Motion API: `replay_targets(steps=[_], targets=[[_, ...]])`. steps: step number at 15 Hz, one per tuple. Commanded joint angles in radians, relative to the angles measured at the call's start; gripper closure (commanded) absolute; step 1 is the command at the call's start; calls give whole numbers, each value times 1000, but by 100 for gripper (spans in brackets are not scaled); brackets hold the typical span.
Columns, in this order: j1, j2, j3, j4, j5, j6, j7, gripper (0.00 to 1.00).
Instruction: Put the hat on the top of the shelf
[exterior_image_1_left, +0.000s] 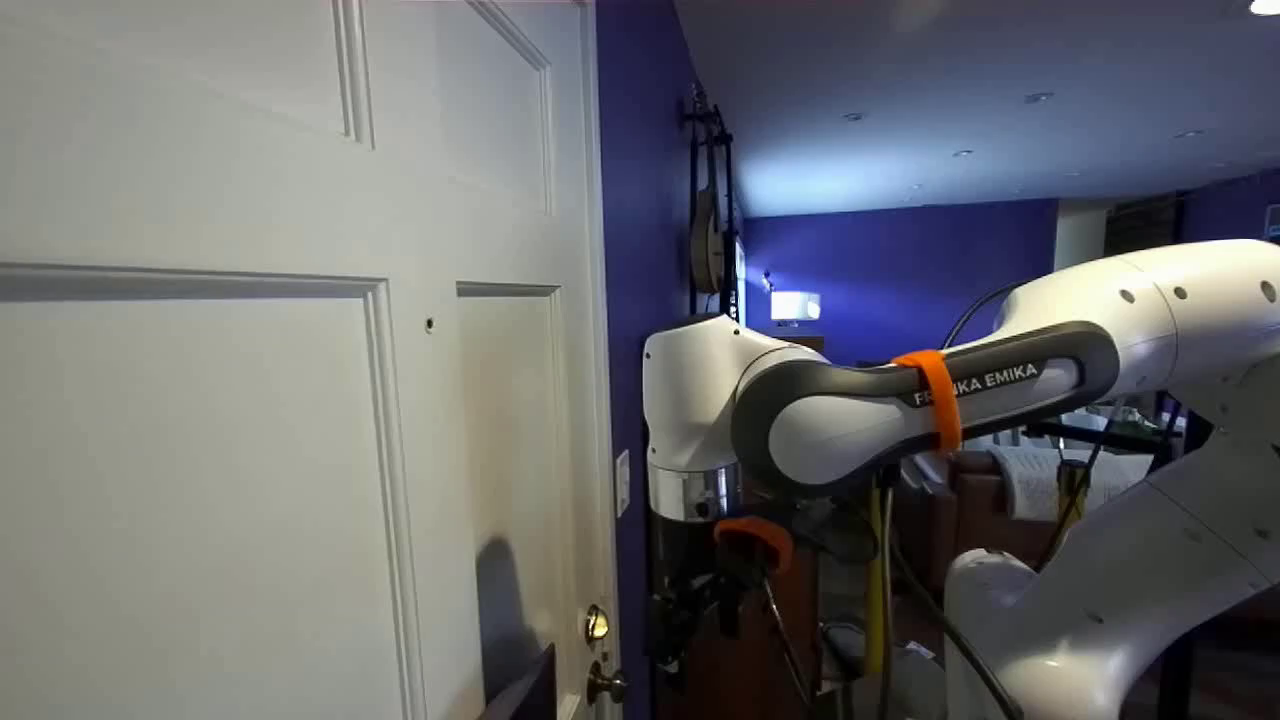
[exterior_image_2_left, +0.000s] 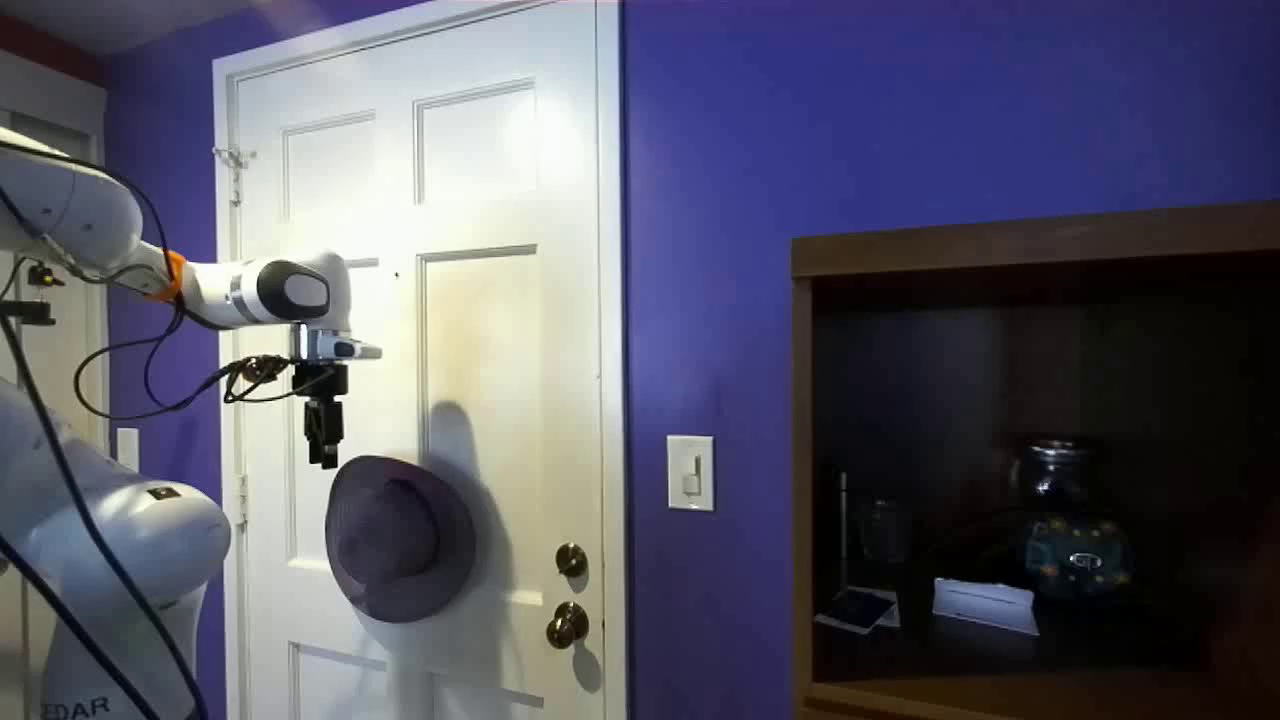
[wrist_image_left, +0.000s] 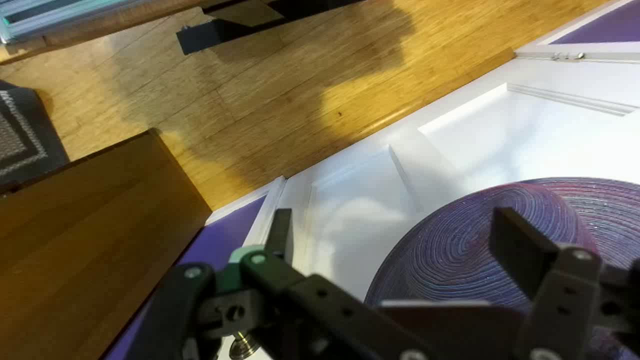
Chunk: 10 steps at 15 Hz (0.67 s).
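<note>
Gripper (wrist_image_left: 391, 221): jaws spread apart. Hat (exterior_image_2_left: 398, 540): round, wide-brimmed, ribbed in concentric rings; in an exterior view, positioned before the white panelled door (exterior_image_2_left: 570, 400), half past four from the gripper. Square-edged brown wooden cabinet (exterior_image_2_left: 1040, 240): three o'clock from the hat.

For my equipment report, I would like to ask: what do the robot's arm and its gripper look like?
The Franka Emika Panda arm is white with rounded links, dark grey trim and a silver wrist section. An orange strap partly covers its FRANKA EMIKA lettering, and black cables run along it. The black Robotiq gripper has two jointed fingers with blocky tips.
</note>
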Motion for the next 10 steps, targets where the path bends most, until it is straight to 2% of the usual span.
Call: replay_targets(steps=[1, 7, 10], targets=[[6, 2, -5, 1, -4, -1, 4, 0], [2, 10, -1, 8, -23, -2, -5, 0], [15, 55, 10, -9, -97, 78, -114, 0]])
